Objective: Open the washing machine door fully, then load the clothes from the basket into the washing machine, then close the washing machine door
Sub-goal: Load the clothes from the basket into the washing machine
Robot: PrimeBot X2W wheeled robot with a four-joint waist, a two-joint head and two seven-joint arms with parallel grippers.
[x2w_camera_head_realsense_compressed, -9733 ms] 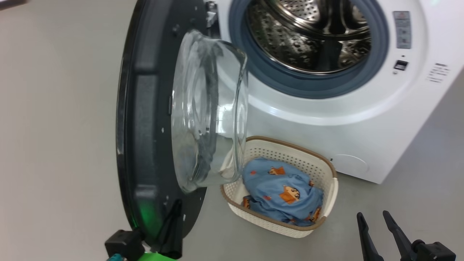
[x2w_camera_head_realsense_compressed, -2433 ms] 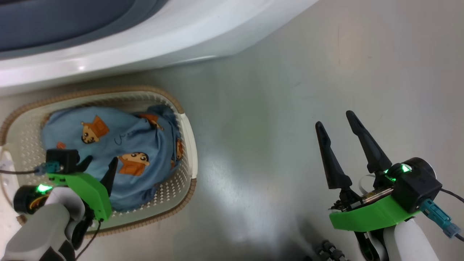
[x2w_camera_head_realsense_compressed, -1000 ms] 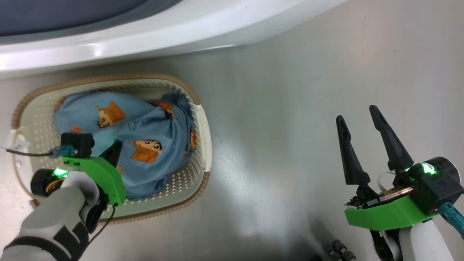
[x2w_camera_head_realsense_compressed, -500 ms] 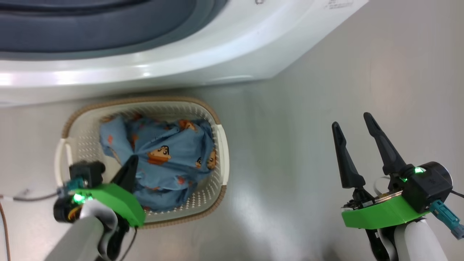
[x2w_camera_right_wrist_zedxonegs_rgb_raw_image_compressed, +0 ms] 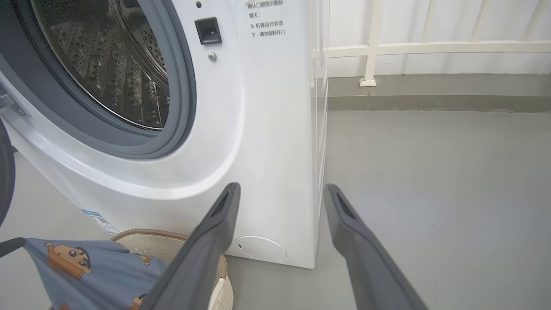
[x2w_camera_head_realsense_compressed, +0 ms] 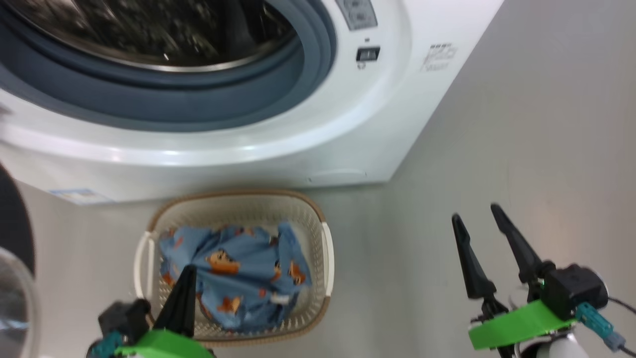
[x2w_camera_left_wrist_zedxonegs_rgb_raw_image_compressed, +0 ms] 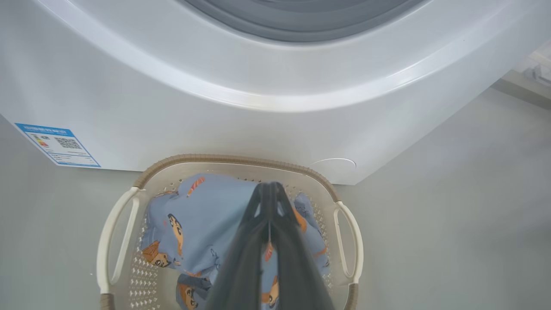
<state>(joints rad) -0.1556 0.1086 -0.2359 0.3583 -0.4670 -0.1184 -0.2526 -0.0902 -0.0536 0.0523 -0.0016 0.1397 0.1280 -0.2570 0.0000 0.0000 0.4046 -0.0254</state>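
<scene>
The washing machine [x2w_camera_head_realsense_compressed: 318, 144] stands with its steel drum [x2w_camera_head_realsense_compressed: 149, 30] exposed, and the washing machine door [x2w_camera_head_realsense_compressed: 12, 233] hangs swung out at the head view's left edge. In front of it on the floor sits the basket [x2w_camera_head_realsense_compressed: 325, 248]. The clothes [x2w_camera_head_realsense_compressed: 248, 278], light blue with orange cartoon figures, rise from it in a peak. My left gripper [x2w_camera_head_realsense_compressed: 187, 271] is shut on the clothes at that peak, and the left wrist view shows fabric [x2w_camera_left_wrist_zedxonegs_rgb_raw_image_compressed: 202, 215] pinched between the closed fingers [x2w_camera_left_wrist_zedxonegs_rgb_raw_image_compressed: 258, 241]. My right gripper [x2w_camera_head_realsense_compressed: 474, 214] hovers open over bare floor to the basket's right.
Grey floor [x2w_camera_head_realsense_compressed: 521, 124] stretches to the right of the machine. In the right wrist view a white railing [x2w_camera_right_wrist_zedxonegs_rgb_raw_image_compressed: 430, 47] lines the far wall, and the lifted cloth [x2w_camera_right_wrist_zedxonegs_rgb_raw_image_compressed: 77, 262] hangs above the basket rim [x2w_camera_right_wrist_zedxonegs_rgb_raw_image_compressed: 146, 234]. A blue label [x2w_camera_left_wrist_zedxonegs_rgb_raw_image_compressed: 58, 144] marks the machine's lower corner.
The head camera has tilted up, bringing the drum and door into view. My left gripper, shut on the clothes, has pulled the fabric up into a peak. The right gripper stays open.
</scene>
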